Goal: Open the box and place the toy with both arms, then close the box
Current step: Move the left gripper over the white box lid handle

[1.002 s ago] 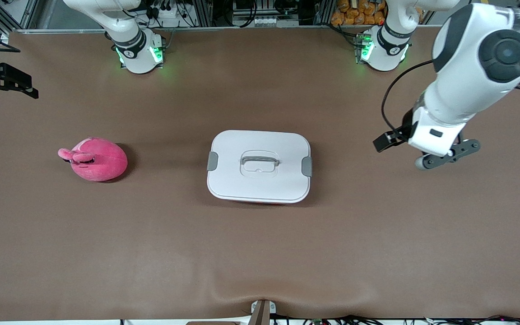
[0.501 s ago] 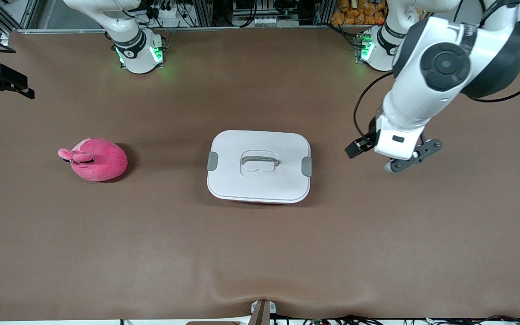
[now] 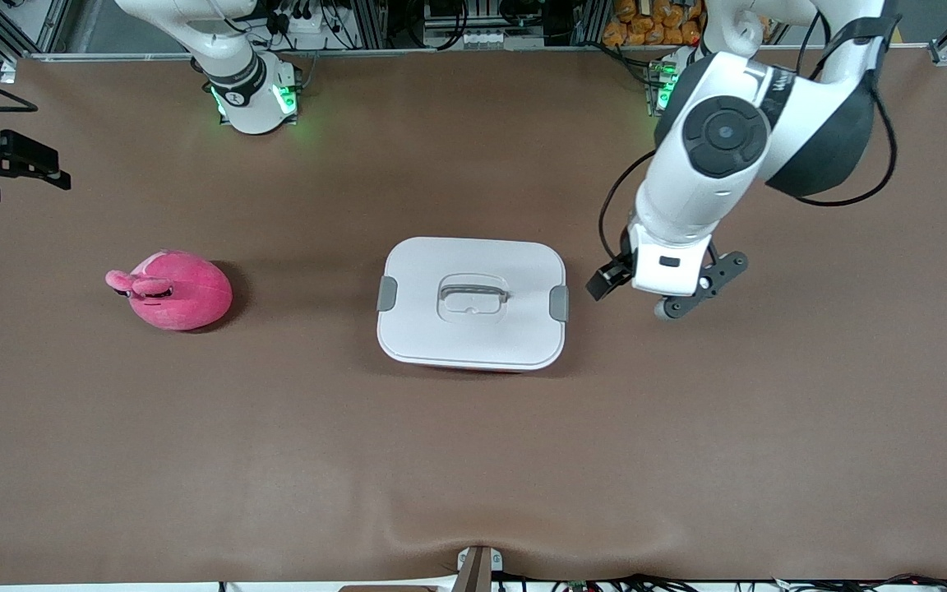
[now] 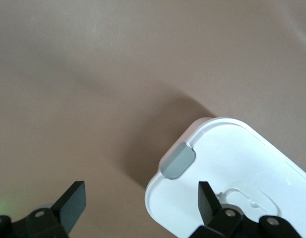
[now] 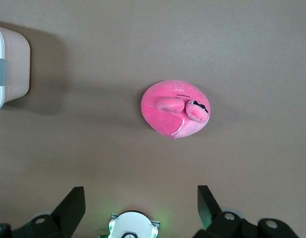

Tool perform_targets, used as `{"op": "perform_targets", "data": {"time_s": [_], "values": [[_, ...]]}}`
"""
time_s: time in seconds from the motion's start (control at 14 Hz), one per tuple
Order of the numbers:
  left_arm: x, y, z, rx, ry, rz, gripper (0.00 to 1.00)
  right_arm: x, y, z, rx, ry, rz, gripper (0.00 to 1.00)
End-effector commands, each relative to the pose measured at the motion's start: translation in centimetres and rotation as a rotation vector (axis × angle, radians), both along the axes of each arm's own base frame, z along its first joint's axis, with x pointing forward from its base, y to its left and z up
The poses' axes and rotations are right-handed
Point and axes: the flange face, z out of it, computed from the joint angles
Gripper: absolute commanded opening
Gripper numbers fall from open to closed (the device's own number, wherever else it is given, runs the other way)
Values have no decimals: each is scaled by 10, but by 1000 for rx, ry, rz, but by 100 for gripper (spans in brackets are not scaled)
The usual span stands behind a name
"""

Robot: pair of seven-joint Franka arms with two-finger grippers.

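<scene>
The box [image 3: 472, 302], a pink tub under a shut white lid with a recessed handle [image 3: 473, 293] and grey clips, sits mid-table. My left gripper [image 3: 664, 289] hangs open just off the box's end toward the left arm's base. In the left wrist view the left gripper [image 4: 141, 206] frames the lid's corner [image 4: 232, 168] and one grey clip [image 4: 178, 160]. The toy [image 3: 177, 290], a round magenta plush, lies toward the right arm's end. My right gripper [image 3: 1, 160] is open and empty, high over the table edge. The right wrist view shows the right gripper [image 5: 141, 201], the toy [image 5: 175, 110] and the box's end [image 5: 11, 64].
Both green-lit arm bases [image 3: 256, 94] [image 3: 671, 82] stand along the table's back edge, with cables and orange items [image 3: 646, 20] past it. A small bracket [image 3: 478, 567] sits at the table's front edge. Brown tabletop [image 3: 473, 452] surrounds box and toy.
The left arm has swung from its end of the table toward the box, bringing its open gripper close to the box's end. The right gripper has barely shifted. Box and toy stayed put.
</scene>
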Motion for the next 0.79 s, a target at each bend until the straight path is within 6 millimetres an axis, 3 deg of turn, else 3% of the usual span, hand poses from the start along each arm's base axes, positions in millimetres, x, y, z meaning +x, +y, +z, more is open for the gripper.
{"op": "perform_targets", "data": {"time_s": [0.0, 0.36, 0.72], "values": [[1, -29, -12, 7, -19, 67, 100, 4, -4, 3, 6, -4, -12, 100], [-12, -79, -49, 23, -56, 210, 100, 4, -3, 2, 4, -1, -10, 100], [-27, -115, -66, 1, -81, 319, 100, 4, -4, 1, 4, 2, -12, 100]]}}
